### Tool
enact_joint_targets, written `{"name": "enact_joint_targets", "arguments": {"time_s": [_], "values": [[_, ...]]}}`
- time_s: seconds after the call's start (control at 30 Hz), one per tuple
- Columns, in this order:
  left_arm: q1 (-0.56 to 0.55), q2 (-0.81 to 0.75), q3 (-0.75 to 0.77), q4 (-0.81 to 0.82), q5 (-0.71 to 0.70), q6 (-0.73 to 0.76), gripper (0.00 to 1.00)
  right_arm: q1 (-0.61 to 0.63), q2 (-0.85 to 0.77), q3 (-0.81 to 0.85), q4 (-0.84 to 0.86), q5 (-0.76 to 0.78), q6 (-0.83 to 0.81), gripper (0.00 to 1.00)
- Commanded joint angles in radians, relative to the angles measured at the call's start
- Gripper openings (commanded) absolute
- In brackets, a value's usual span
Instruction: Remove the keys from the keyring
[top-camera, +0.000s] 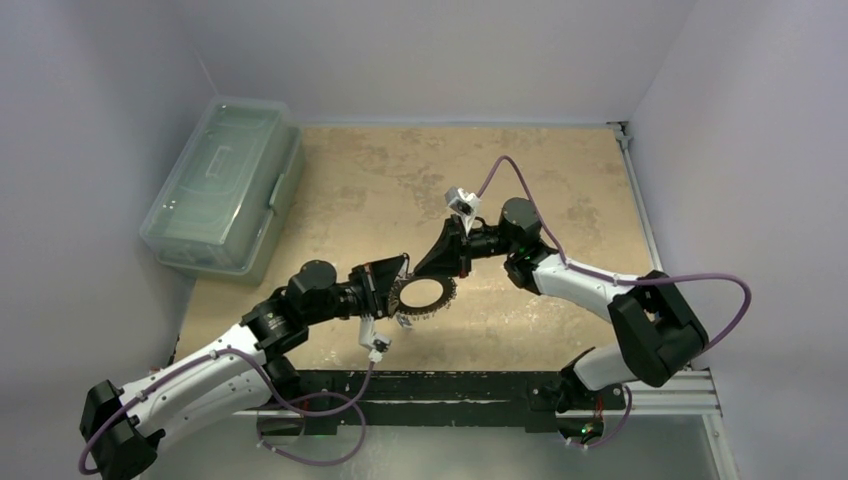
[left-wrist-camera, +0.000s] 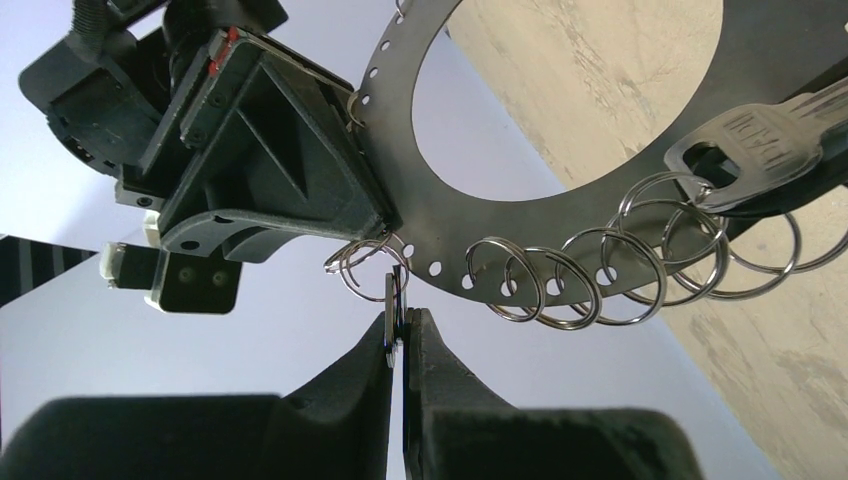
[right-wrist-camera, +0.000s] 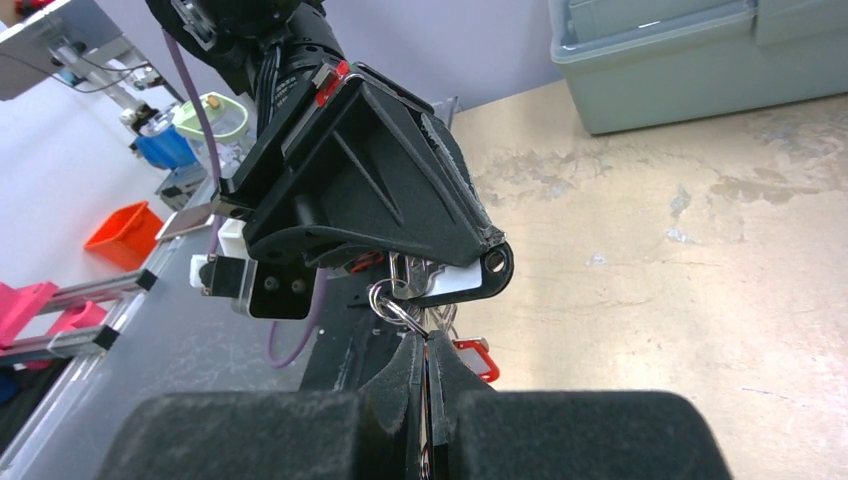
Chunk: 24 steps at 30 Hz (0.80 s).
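The keyring (top-camera: 432, 310) is held above the table between both grippers. In the left wrist view it is a flat silvery ring plate (left-wrist-camera: 520, 225) with edge holes, several small split rings (left-wrist-camera: 590, 285) and a silver key (left-wrist-camera: 760, 140). My left gripper (left-wrist-camera: 402, 322) is shut on a thin key seen edge-on (left-wrist-camera: 396, 300), which hangs from a split ring (left-wrist-camera: 365, 262). My right gripper (right-wrist-camera: 428, 350) is shut on the keyring's thin edge, close to that split ring (right-wrist-camera: 390, 302). A red key tag (right-wrist-camera: 477, 358) hangs below. In the top view, left gripper (top-camera: 392, 290) and right gripper (top-camera: 447, 268) face each other.
A translucent lidded plastic box (top-camera: 225, 185) stands at the table's far left and shows in the right wrist view (right-wrist-camera: 680, 50). The tan tabletop (top-camera: 560, 180) lies under the ring. The black base rail (top-camera: 450, 385) runs along the near edge.
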Motion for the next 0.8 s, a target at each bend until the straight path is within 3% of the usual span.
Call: {"name": "enact_joint_targets", "arguments": {"time_s": [0.0,0.23,0.47,0.77], "values": [[-0.031,-0.005,0.013,-0.047,0.035,0.637,0.03,-0.006,-0.005,0.0,0.144,-0.035,0.086,0.0],[-0.063,-0.001,0.003,-0.048,-0.009,0.635,0.08,-0.01,-0.005,-0.011,0.2,-0.042,0.128,0.0],[-0.064,-0.044,0.017,-0.139,-0.083,0.621,0.02,-0.013,-0.016,-0.034,0.278,-0.066,0.159,0.0],[-0.064,-0.055,-0.01,-0.085,-0.136,0.587,0.01,-0.015,-0.011,-0.061,0.395,-0.089,0.219,0.0]]}}
